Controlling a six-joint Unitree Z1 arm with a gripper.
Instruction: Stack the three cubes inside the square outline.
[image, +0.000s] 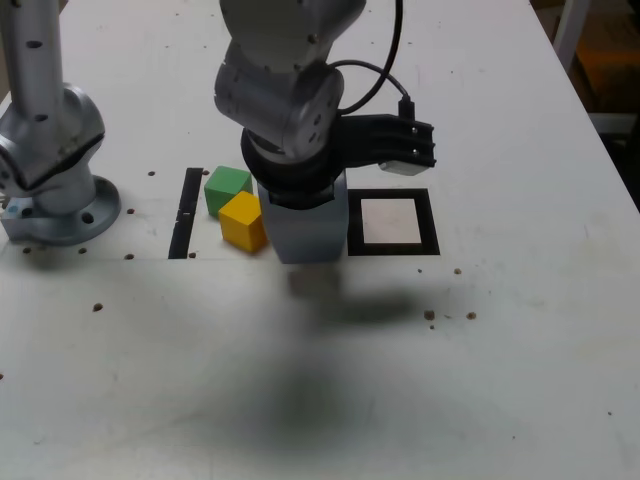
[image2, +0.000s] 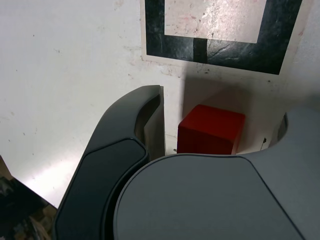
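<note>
Reaching down over the white table in the exterior view, the arm has its gripper pointed at the strip of surface between the two small cubes and the square outline! Over on the exterior view's left of the gripper sit the green cube and the yellow cube, close together, the green one a little farther up the picture, and just beyond them lies the narrow black strip. The square outline is on the exterior view's right, its pale middle in plain sight, while the red one is hidden in this view. Across to the wrist view now, and there it is, the red cube, down on the table and outside the black border, near its edge! The fingers are spread, released, one to either side of the red block, with gaps showing between block and fingers, so they hold nothing. Part of that cube is covered by the gripper's grey body, and a dark shadow falls beside it, reaching towards the outline.
</note>
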